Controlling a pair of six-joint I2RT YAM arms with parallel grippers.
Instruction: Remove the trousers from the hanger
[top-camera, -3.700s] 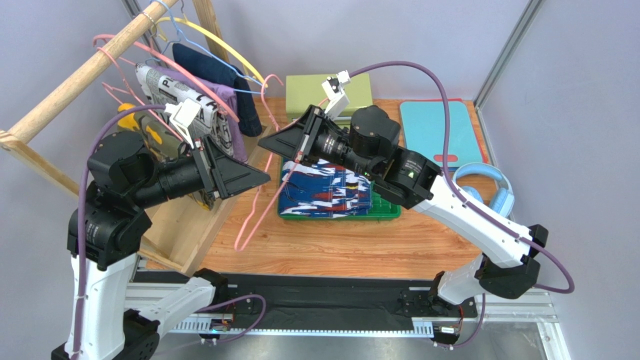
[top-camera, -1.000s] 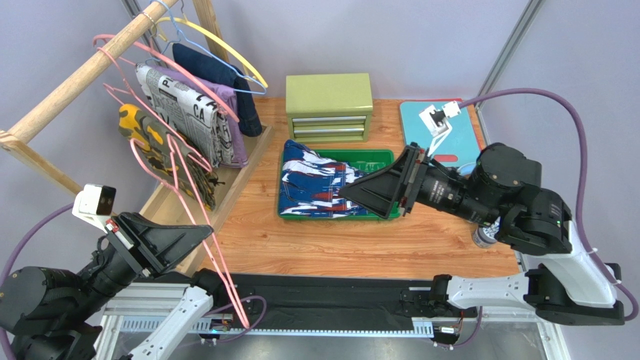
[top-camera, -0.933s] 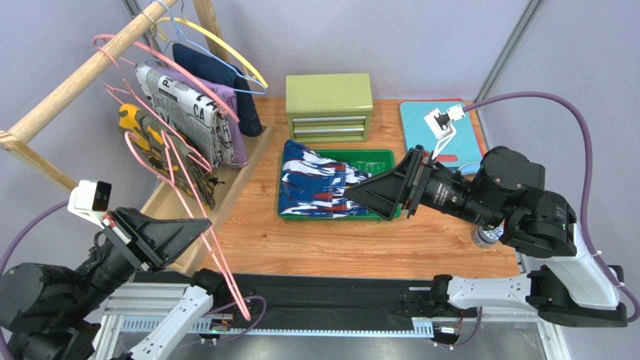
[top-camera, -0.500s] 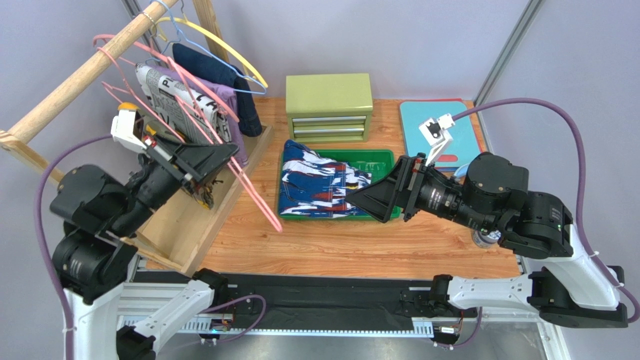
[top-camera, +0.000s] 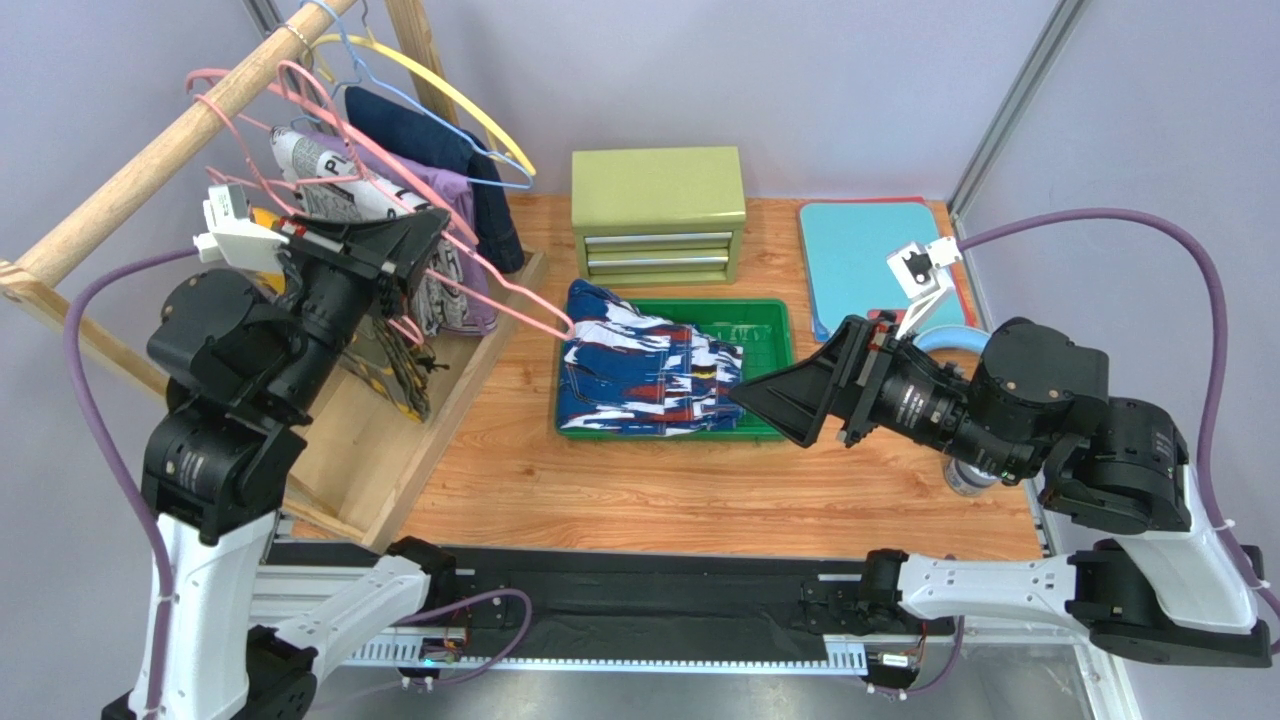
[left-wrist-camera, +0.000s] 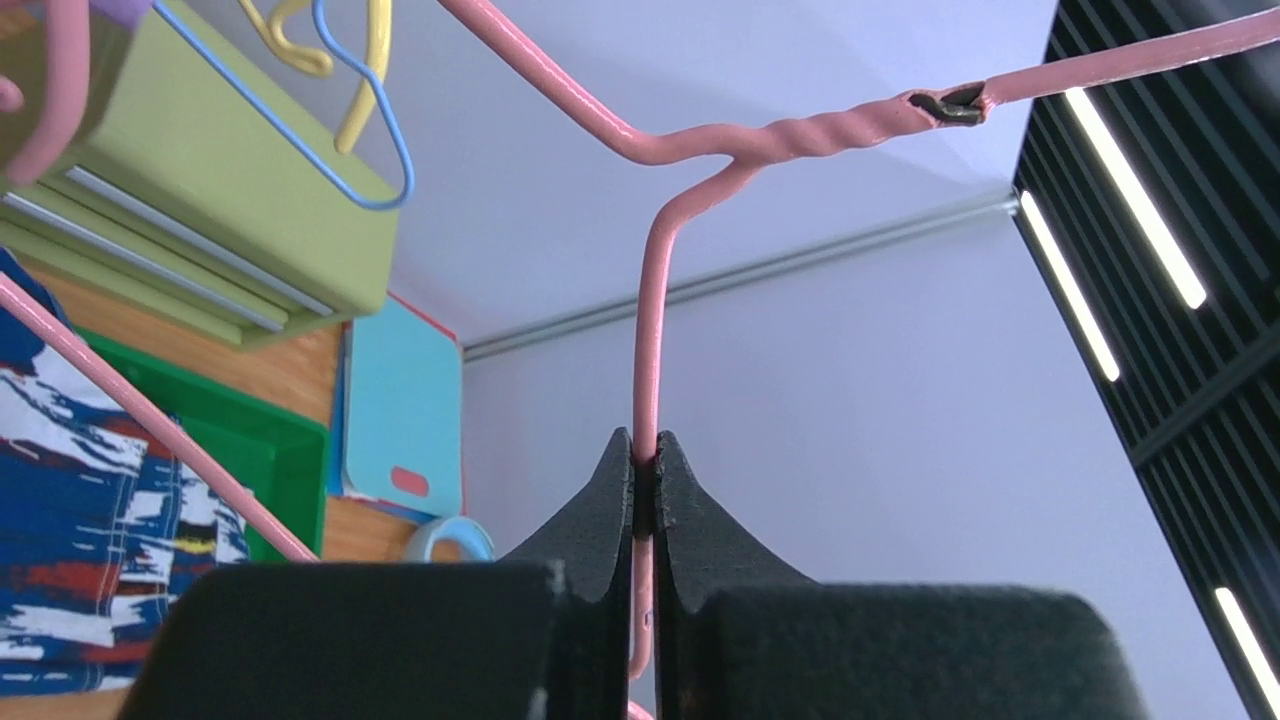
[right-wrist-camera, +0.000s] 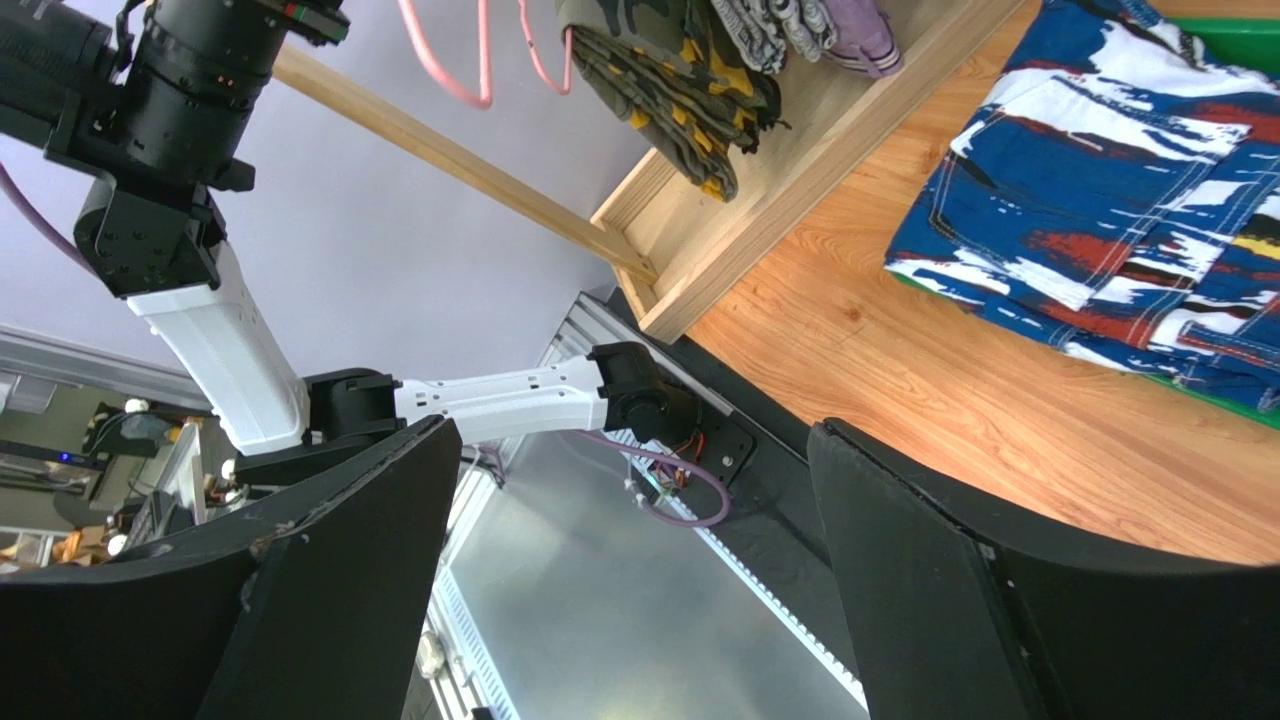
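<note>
Lavender walls (top-camera: 842, 90); wood-grain tabletop (top-camera: 676, 480); wooden garment rack (top-camera: 143, 168) at left; strip lights (left-wrist-camera: 1070, 285) on dark ceiling.

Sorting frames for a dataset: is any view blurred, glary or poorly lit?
Top external: even light, soft shadows, trousers sharp. Left wrist: the hanger wire is crisp, the left end effector shut on it is a dark mass with little detail, and the ceiling lights are bright white strips at right. Right wrist: sharp and glare-free beyond the dark, open right end effector.
</note>
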